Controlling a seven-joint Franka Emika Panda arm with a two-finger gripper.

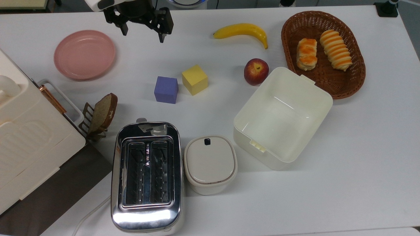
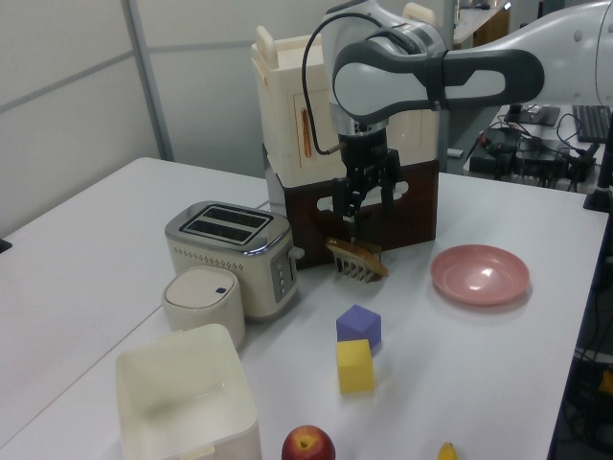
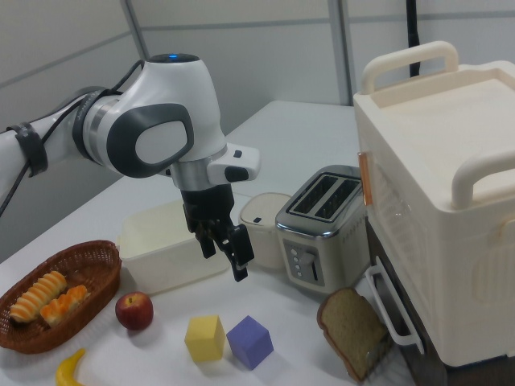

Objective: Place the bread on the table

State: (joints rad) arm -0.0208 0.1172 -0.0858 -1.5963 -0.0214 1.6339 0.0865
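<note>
Your black two-finger hand (image 1: 142, 30) hangs released and empty near the pink plate, well apart from the small glazed cream bread roll (image 1: 306, 54) lying in the brown wicker basket (image 1: 356, 82) toward the top view's right, across the white counter (image 1: 328, 196).

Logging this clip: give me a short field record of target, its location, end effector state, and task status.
target: bread
location: in the wicker basket, beside the striped roll
end effector: open, holding nothing, above the table near the pink plate
status: bread not yet on the table
</note>
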